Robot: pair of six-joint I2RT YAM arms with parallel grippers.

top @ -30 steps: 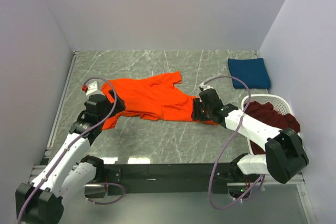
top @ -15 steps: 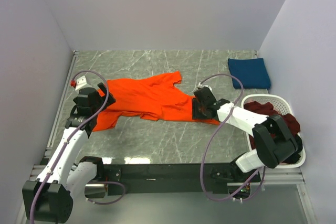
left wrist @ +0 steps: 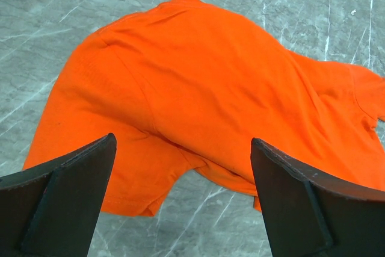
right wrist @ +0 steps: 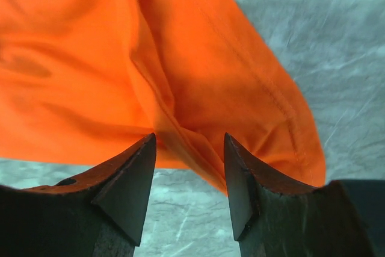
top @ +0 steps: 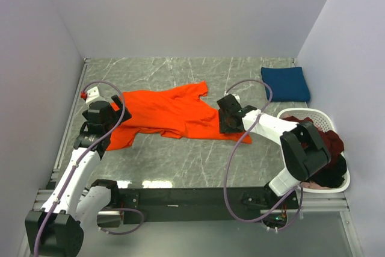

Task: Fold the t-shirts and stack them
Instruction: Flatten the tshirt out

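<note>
Your left gripper was spread wide, with nothing between the fingers. It hung over the left sleeve end of the orange shirt, and in the wrist view the cloth sat below the tips, not pinched. Whether the tips touched the cloth, I couldn't tell.

Your right gripper was about half open. Its fingers straddled a raised fold near the shirt's right hem. The gap showed on both sides of the fold, so it wasn't clamped.

The orange shirt lay unfolded on the marble table, left of centre. It was stretched sideways between your two arms, rumpled, with one sleeve poking toward the back wall. In the top view its right corner stuck out just past your right wrist.

The blue shirt sat folded flat at the back right corner, well apart from the orange one. The basket stood at the right edge, just beside your right arm. It held a maroon shirt and darker cloth heaped under it.
</note>
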